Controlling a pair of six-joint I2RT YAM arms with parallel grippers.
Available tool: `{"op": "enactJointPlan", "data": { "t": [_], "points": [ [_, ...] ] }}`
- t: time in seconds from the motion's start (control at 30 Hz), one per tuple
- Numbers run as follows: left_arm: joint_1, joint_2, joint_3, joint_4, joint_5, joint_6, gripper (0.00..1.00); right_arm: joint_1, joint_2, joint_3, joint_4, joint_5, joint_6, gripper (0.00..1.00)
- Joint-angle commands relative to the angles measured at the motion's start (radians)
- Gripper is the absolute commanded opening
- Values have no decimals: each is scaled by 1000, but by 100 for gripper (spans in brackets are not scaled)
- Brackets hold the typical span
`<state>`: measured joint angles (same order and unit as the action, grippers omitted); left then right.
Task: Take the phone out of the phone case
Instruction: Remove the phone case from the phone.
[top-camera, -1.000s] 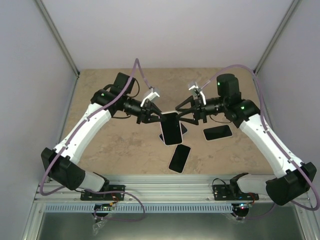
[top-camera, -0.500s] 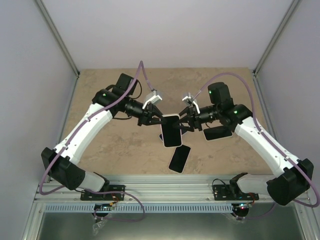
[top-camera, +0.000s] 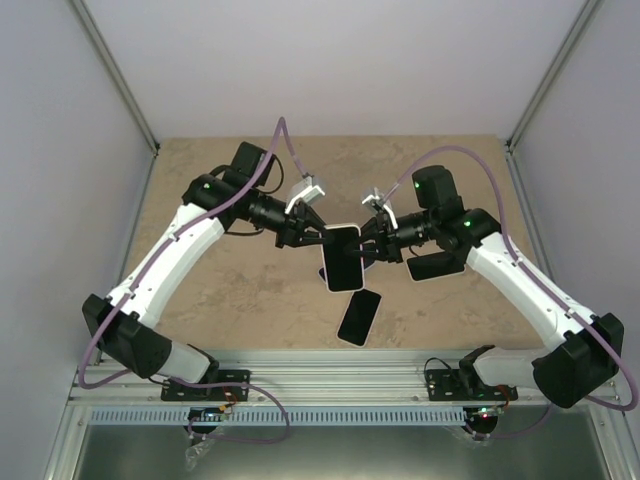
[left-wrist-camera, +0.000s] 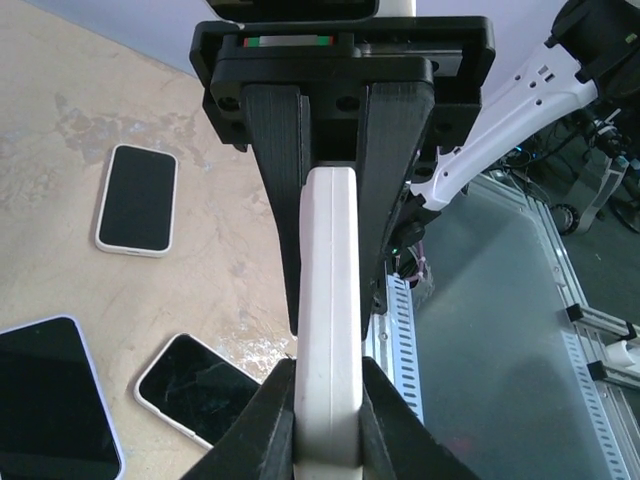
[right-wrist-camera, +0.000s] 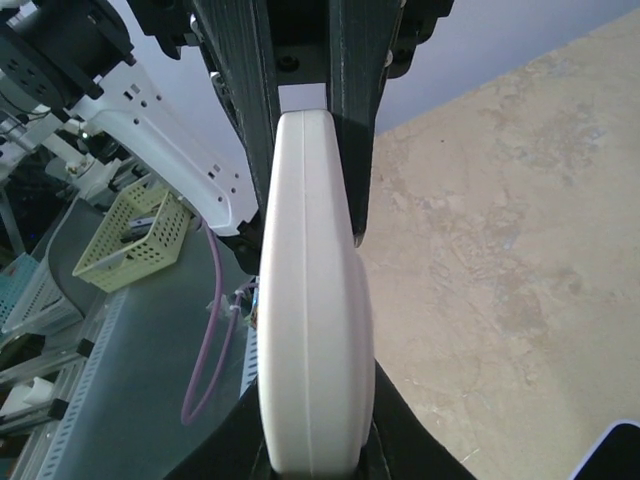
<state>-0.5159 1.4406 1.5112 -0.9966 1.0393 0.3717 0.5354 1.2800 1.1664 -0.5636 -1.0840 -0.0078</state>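
Since the phone case is clamped at opp. edges by left gripper & right gripper, it's judged light, slick, bendy; a corner lip should prob be peeled.

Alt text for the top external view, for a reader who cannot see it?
Both arms hold one white-cased phone in the air between them, the left gripper shut on its left edge and the right gripper on its right edge. Below on the tan table lie a second phone toward the bases and a third phone by the right arm.
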Motion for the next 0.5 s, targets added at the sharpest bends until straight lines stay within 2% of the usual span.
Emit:
{"op": "enactJointPlan", "data": {
  "t": [0.0,0.03,0.07,0.13,0.3,0.47],
  "points": [
    [-8,-3,52,47,-6,-28,23,5,-2,34,105,-42,108,1],
    [-7,-9,52,54,-7,-38,33,3,-2,44,117,-48,121,1],
    [-8,-18,50,62,-8,-46,48,0,-2,57,129,-56,137,0],
    [-6,-36,54,76,-14,-65,65,-8,7,92,149,-67,165,1],
    [53,-83,62,100,39,-110,77,-39,27,175,259,-94,278,1],
    [144,-197,-44,178,106,-130,81,-62,6,175,507,-83,492,1]
  ]
}}
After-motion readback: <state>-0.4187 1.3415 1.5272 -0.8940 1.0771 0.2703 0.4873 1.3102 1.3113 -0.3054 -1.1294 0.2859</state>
